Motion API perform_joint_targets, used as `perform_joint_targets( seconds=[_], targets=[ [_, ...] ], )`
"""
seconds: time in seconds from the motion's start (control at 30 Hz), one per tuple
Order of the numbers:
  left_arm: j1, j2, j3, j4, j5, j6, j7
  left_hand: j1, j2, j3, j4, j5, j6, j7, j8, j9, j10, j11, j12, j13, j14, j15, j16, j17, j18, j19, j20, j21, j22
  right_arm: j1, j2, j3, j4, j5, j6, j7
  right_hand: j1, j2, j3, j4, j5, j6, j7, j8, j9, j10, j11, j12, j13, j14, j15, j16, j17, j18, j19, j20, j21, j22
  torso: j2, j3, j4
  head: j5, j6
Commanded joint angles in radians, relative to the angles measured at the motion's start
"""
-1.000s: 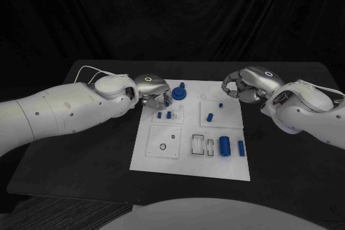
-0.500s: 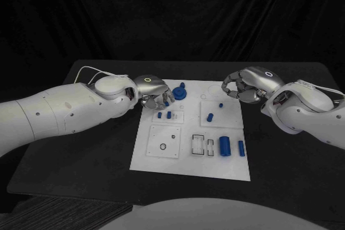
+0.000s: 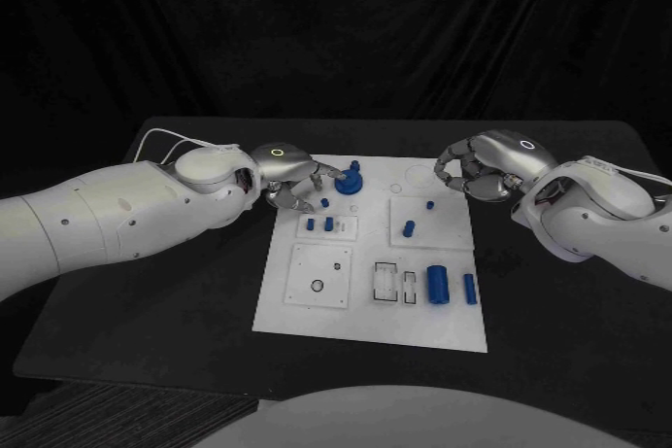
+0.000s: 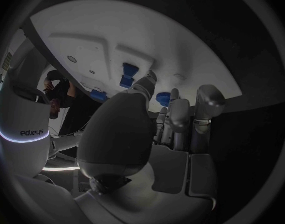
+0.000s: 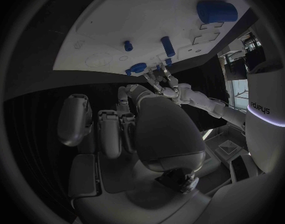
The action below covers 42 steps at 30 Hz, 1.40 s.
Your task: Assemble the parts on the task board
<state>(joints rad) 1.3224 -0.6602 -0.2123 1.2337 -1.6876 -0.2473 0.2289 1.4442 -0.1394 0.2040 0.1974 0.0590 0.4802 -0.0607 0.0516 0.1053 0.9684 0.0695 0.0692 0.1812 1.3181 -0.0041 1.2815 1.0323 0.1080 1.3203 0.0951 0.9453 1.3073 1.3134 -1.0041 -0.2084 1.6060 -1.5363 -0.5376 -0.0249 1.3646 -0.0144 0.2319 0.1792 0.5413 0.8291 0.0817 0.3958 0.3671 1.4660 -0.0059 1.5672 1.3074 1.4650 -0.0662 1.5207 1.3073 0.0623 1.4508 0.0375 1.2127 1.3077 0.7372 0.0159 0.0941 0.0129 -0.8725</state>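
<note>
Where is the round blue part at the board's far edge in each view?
Head view: the round blue part stands at the task board's far edge, beside the left hand.
Left wrist view: a blue patch past that hand's fingers, likely it.
Right wrist view: near the left hand's fingers, at.
Shared landmark: the white task board.
</note>
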Motion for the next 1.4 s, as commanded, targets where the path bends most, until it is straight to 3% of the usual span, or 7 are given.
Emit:
perform_joint_targets(
  seconds=[0.03,0.4,0.53,0.73,0.8,1.17,1.4],
  targets=[
    [-0.001,-0.016,0.001,0.002,-0.001,-0.086,0.016,0.016,0.009,-0.006,0.005,-0.005,0.057,0.003,0.015,0.011,-0.010,-0.002,0.006,0.004,-0.014,-0.001,-0.010,-0.013,0.007,-0.014,0.001,-0.020,0.108,-0.001,-0.007,0.001,0.009,-0.002,-0.006,-0.020,0.001,-0.010,0.007,-0.003,0.002,0.005,0.002,0.002,0.001,0.105,-0.005,0.004,0.263,0.091,-0.007,-0.007,0.211,0.012,-0.006,0.000,-0.009,0.165,0.000,-0.0006,0.0002,-0.005,0.000],
    [0.019,-0.184,0.001,0.064,0.247,-0.211,0.206,-0.083,0.059,-0.053,0.087,0.063,0.390,0.076,0.135,0.071,-0.143,-0.078,0.127,0.084,-0.448,-0.010,-0.278,-0.346,0.057,-0.362,0.026,-0.572,-0.004,0.089,-0.033,0.001,0.052,-0.037,0.102,-0.022,-0.019,-0.124,0.096,-0.004,0.035,0.069,-0.014,-0.036,0.011,-0.553,0.013,-0.899,-0.519,0.027,0.012,-0.189,0.048,0.040,-0.080,0.012,-0.190,0.123,0.001,-0.0026,0.0023,-0.011,0.000],
    [0.024,-0.238,0.001,0.077,0.529,-0.125,0.310,-0.099,0.072,-0.096,0.088,0.084,0.374,0.111,0.181,0.134,-0.417,-0.039,0.493,0.384,-0.735,0.059,-0.420,-0.370,0.041,-0.584,0.057,-0.757,-0.059,0.134,-0.038,0.001,0.075,-0.117,0.203,-0.058,-0.035,-0.157,0.109,-0.021,0.027,0.066,-0.053,-0.077,0.020,-0.616,0.061,-1.069,-0.650,-0.012,0.029,-0.255,-0.012,0.052,-0.122,0.030,-0.283,0.103,0.001,-0.0053,0.0006,-0.006,0.000],
    [0.026,-0.299,0.000,0.106,0.751,-0.023,0.406,-0.090,0.102,-0.214,0.093,0.097,0.254,0.120,0.255,0.202,-0.677,-0.015,0.613,0.390,-0.930,0.048,-0.666,-0.490,0.040,-0.731,0.086,-0.884,-0.166,0.178,-0.040,0.001,0.106,-0.306,0.357,-0.114,-0.047,-0.197,-0.042,-0.013,-0.238,0.017,-0.136,-0.193,-0.023,-0.767,0.055,-1.289,-0.808,-0.064,0.030,-0.358,-0.112,0.062,-0.147,0.039,-0.360,0.087,-0.001,-0.0083,-0.0036,-0.009,0.000],
    [0.026,-0.315,0.000,0.128,0.783,-0.002,0.428,-0.099,0.121,-0.236,0.095,0.101,0.209,0.117,0.253,0.194,-0.737,-0.021,0.599,0.317,-0.990,0.045,-0.758,-0.547,0.044,-0.790,0.084,-0.885,-0.209,0.184,-0.036,0.001,0.109,-0.372,0.387,-0.119,0.070,-0.235,-0.188,0.115,-0.303,0.046,-0.160,-0.250,-0.078,-0.783,0.049,-1.402,-0.929,-0.054,0.024,-0.380,-0.151,0.057,-0.127,0.037,-0.356,0.089,-0.002,-0.0081,0.0005,-0.022,0.000],
    [0.004,-0.325,-0.001,0.190,1.095,0.176,0.481,-0.176,0.235,-0.399,0.096,0.151,-0.072,0.087,-0.009,-0.022,-0.882,-0.055,0.169,-0.123,-1.218,0.054,-1.218,-0.908,0.029,-1.136,0.097,-0.887,-0.463,0.164,-0.013,0.001,0.090,-0.478,0.441,-0.073,0.020,-0.259,-0.212,0.117,-0.360,0.015,-0.159,-0.323,-0.141,-0.709,0.029,-1.453,-1.036,-0.053,0.017,-0.383,-0.177,0.061,-0.122,0.027,-0.401,0.088,-0.013,-0.0262,0.0189,-0.064,0.000],
    [-0.008,-0.326,-0.001,0.203,1.318,0.273,0.510,-0.214,0.225,-0.421,0.096,0.091,-0.170,0.047,-0.018,-0.071,-0.915,-0.091,0.085,-0.155,-1.296,0.060,-1.274,-1.010,0.071,-1.235,0.078,-0.901,-0.771,0.138,-0.008,0.001,0.066,-0.486,0.428,-0.030,0.048,-0.218,-0.176,0.110,-0.166,0.033,-0.120,-0.320,-0.158,-0.615,0.033,-1.432,-1.048,-0.053,0.021,-0.367,-0.176,0.059,-0.114,0.030,-0.406,0.097,-0.018,-0.0449,0.0306,-0.081,0.000]
  ],
)
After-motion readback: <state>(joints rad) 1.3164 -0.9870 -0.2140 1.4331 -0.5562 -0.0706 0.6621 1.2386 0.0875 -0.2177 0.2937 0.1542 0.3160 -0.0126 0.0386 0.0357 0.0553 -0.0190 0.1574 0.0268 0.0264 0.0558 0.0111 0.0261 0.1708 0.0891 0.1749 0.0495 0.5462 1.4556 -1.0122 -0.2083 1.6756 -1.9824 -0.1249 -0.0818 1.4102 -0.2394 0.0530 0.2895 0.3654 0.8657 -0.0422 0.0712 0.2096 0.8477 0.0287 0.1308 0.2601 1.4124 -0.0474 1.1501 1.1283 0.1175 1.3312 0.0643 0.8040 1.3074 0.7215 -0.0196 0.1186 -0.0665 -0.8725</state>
